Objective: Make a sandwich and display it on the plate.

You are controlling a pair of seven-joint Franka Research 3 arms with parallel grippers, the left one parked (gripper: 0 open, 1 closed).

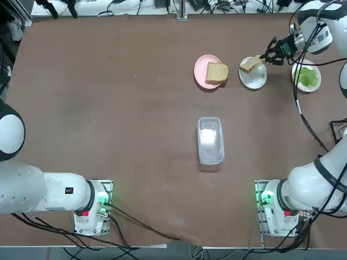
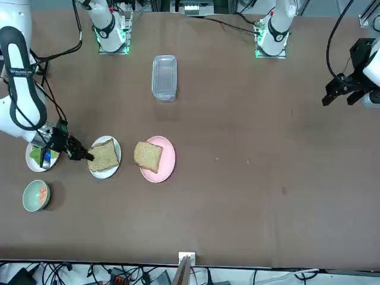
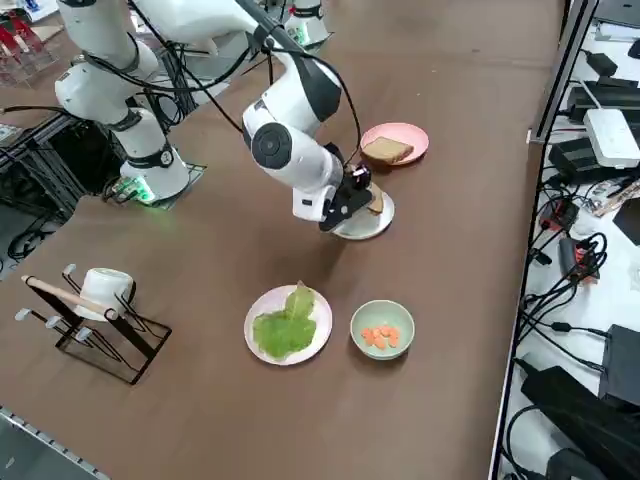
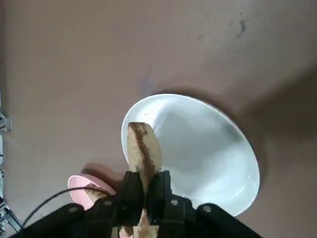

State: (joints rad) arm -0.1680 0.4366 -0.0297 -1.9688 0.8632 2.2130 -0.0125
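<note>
White plate (image 1: 253,79) under bread slice (image 1: 251,64) pinched by right pincer (image 1: 267,57); at nine o'clock, pink plate (image 1: 201,65) bearing another slice (image 1: 216,72).

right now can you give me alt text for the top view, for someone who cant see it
The right gripper holds a bread slice over a white plate. A second slice lies on a pink plate; lettuce sits on another white plate nearby.
</note>
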